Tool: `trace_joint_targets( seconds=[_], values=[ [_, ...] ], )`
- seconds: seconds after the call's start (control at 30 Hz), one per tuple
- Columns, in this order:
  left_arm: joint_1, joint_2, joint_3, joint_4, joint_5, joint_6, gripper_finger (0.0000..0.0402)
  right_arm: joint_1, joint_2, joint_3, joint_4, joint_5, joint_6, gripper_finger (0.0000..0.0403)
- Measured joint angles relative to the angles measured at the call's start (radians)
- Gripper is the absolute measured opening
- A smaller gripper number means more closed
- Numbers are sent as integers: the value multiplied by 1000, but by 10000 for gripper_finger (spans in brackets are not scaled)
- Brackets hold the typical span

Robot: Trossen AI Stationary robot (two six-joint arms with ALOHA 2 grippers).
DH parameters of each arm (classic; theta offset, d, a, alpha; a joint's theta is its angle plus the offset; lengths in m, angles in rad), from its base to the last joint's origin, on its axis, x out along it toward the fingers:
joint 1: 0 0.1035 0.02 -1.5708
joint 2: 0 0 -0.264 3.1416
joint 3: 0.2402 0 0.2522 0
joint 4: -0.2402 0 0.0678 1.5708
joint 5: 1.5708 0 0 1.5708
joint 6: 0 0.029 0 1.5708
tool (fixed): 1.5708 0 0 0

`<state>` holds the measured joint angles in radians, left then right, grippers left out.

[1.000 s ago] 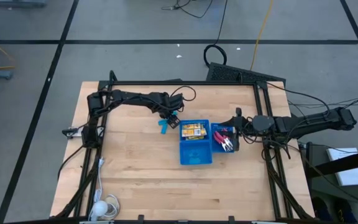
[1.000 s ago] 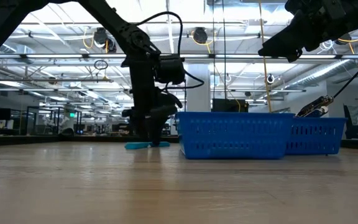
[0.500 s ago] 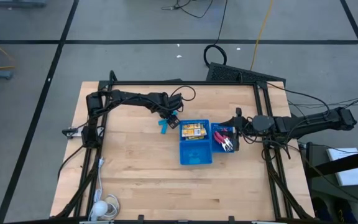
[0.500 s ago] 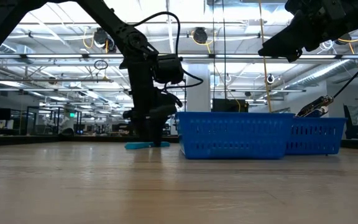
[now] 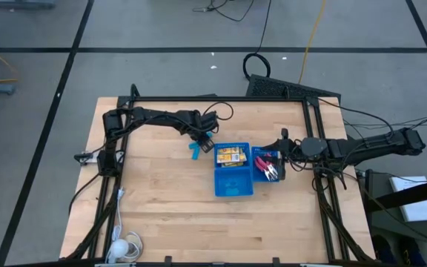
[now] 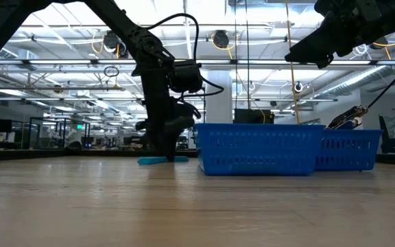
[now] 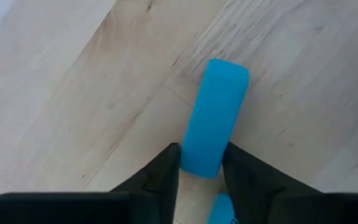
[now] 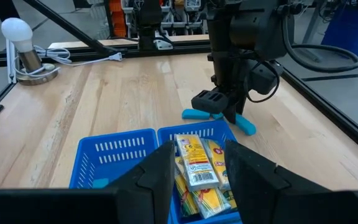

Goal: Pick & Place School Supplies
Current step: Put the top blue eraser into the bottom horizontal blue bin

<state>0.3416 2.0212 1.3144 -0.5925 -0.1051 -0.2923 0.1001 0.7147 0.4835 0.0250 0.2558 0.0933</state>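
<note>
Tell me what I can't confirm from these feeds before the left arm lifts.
- Blue piece: left wrist view, its near end hidden between the left end effector fingers; real contact unclear.
- Basket contents: low view, hidden behind the blue basket wall.
- Red-handled tools: high view, too small to count.

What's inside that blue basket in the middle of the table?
The blue basket holds yellow-orange packets in its far compartment. The near compartment is mostly bare; one small light-blue bit shows there. Whatever lies under the packets is covered. Red-handled tools sit in the smaller tray alongside.
</note>
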Motion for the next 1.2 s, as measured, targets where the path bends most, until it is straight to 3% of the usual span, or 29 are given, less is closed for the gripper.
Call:
trace_joint_targets(
  seconds=[0.23,0.57,0.77,0.87,0.97,1.2],
  values=[
    [0,-42,-5,-13,-4,28,85,0,0,0,0,0,0,132],
    [-59,-239,-3,-20,-24,36,86,0,0,0,0,0,0,132],
    [-165,-305,-2,7,-23,36,87,0,0,0,0,0,0,132],
    [-234,-310,-2,39,31,59,87,0,0,0,0,0,0,132],
    [-311,-296,-2,107,87,102,87,0,0,0,0,0,0,132],
    [-458,-231,-2,267,100,228,88,0,0,0,0,0,0,132]
  ],
)
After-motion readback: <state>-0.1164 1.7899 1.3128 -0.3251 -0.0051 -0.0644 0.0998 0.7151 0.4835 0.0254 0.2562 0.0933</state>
